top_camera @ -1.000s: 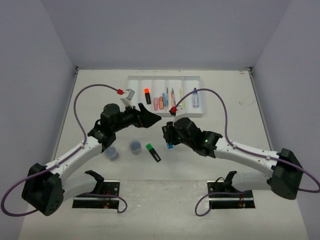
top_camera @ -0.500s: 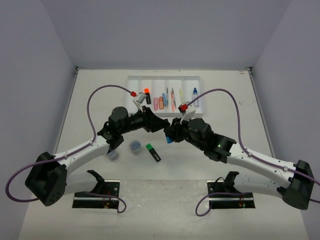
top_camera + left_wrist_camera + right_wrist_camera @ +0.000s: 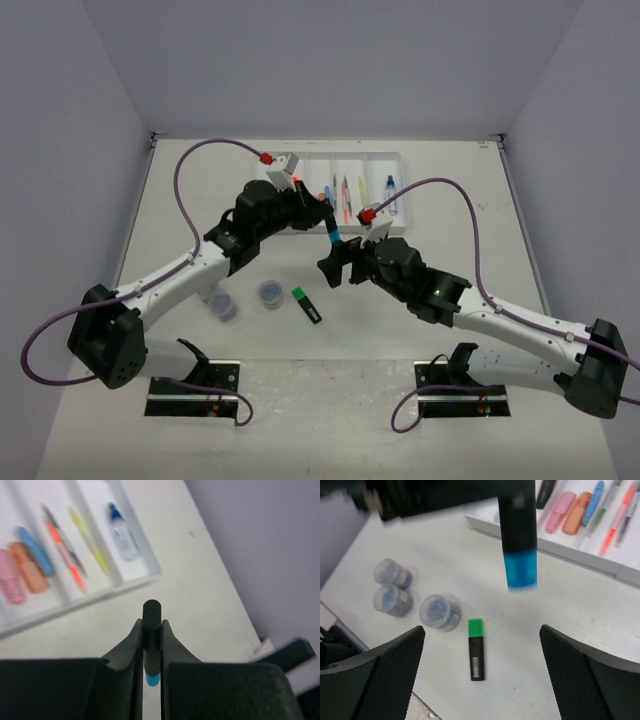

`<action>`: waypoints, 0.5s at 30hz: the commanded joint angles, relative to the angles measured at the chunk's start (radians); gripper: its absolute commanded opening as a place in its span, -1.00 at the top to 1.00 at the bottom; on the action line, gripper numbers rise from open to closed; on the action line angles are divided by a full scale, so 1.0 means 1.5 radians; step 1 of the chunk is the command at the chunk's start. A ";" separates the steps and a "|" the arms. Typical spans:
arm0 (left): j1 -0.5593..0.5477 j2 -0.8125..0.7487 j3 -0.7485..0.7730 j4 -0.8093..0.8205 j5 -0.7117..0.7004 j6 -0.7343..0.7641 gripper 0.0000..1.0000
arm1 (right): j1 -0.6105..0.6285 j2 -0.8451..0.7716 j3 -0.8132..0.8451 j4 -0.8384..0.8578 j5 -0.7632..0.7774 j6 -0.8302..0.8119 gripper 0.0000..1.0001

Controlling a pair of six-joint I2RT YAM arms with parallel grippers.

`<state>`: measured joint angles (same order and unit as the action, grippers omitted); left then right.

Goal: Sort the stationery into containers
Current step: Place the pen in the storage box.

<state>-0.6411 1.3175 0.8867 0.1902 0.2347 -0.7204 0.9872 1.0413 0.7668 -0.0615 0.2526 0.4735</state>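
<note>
The left end effector [image 3: 151, 635] is clamped tight on a black-bodied highlighter with a blue cap [image 3: 519, 545]. In the left wrist view both fingers [image 3: 131, 645] press against the barrel. The black butt end pokes out past the fingertips, and the blue cap shows lower down in the slot between them.

Off the bench [image 3: 200, 200], the highlighter hangs cap down just in front of the right end effector [image 3: 338, 262]. That one is spread wide with nothing between its fingers. In the top view the cap looks very close to those spread fingers, but it's hard to say whether anything touches.

Beyond the left end effector's tips is the white tray [image 3: 131, 582]. Its compartments hold:
- a pink highlighter [image 3: 10, 577], an orange one [image 3: 30, 572] and a light blue marker [image 3: 36, 550] lying side by side
- a couple of thin pens [image 3: 65, 555] in the next compartment
- a yellow-green pen [image 3: 90, 542] in that same compartment
- the little blue-capped bottle [image 3: 122, 532] alone in the end compartment

Below the right end effector, between its fingers in the wrist view, a green highlighter [image 3: 476, 650] lies flat on the bench. Just to the left of it sit three round clear tubs [image 3: 440, 612] with blue stuff inside, clustered close together. All of these are outside the tray.
</note>
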 commanded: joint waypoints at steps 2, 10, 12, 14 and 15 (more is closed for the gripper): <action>0.062 0.138 0.192 -0.248 -0.370 0.122 1.00 | 0.001 0.054 0.024 -0.063 0.106 0.026 -0.97; 0.145 0.502 0.597 -0.452 -0.404 0.228 1.00 | 0.001 0.062 0.014 -0.057 0.093 0.006 -0.98; 0.150 0.559 0.673 -0.483 -0.404 0.243 1.00 | 0.001 0.073 0.014 -0.052 0.084 0.003 -0.98; 0.154 0.594 0.722 -0.504 -0.395 0.246 0.90 | 0.001 0.092 0.022 -0.052 0.060 -0.002 -0.98; 0.154 0.611 0.740 -0.514 -0.386 0.247 0.76 | 0.001 0.107 0.031 -0.056 0.042 -0.007 -0.98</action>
<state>-0.4134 2.1680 1.8578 -0.4210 -0.3283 -0.4239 0.9871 1.1442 0.7685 -0.1600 0.3509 0.4837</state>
